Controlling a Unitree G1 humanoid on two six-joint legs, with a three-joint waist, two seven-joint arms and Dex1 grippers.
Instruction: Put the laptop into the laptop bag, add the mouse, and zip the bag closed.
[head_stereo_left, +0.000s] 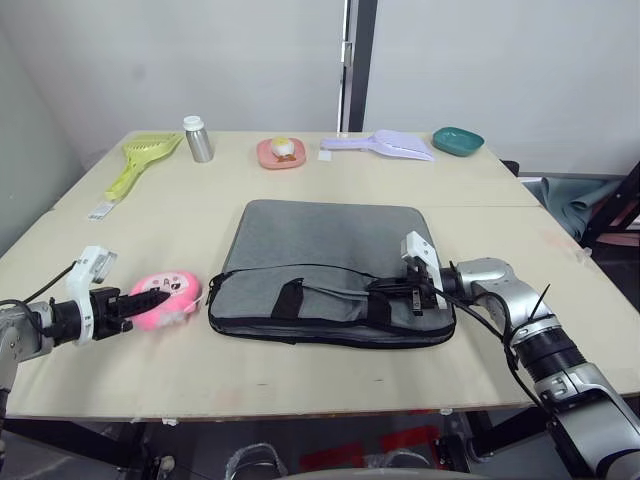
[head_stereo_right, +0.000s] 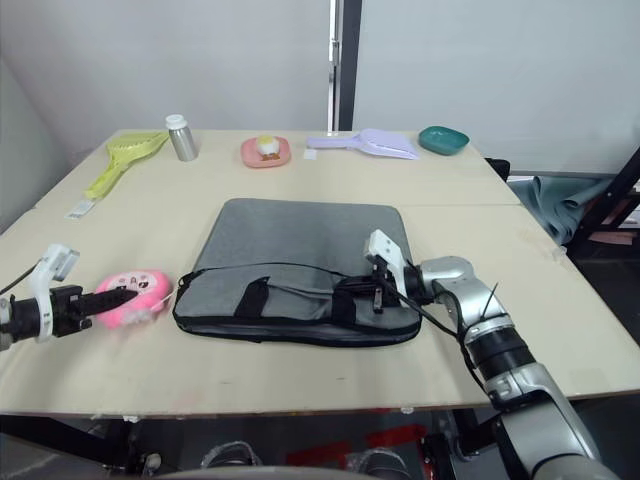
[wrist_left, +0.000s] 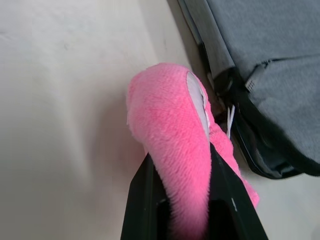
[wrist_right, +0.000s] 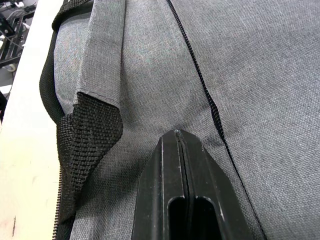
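Note:
The grey laptop bag (head_stereo_left: 320, 240) lies flat in the middle of the table, its black strap handles (head_stereo_left: 290, 298) toward the front edge. The pink plush mouse is held just above the table, just off the bag's left front corner. My left gripper (head_stereo_left: 155, 296) is shut on that mouse (wrist_left: 170, 130), one black finger on each side. My right gripper (head_stereo_left: 385, 292) rests shut on the bag's top fabric near the right handle, with its tips (wrist_right: 176, 134) beside the zipper line. The laptop is out of view.
Along the table's far edge stand a green scoop (head_stereo_left: 140, 160), a metal bottle (head_stereo_left: 198, 138), a pink plate with food (head_stereo_left: 281, 152), a lilac scoop (head_stereo_left: 385, 146) and a teal bowl (head_stereo_left: 458, 140). A seam in the tabletop runs right of the bag.

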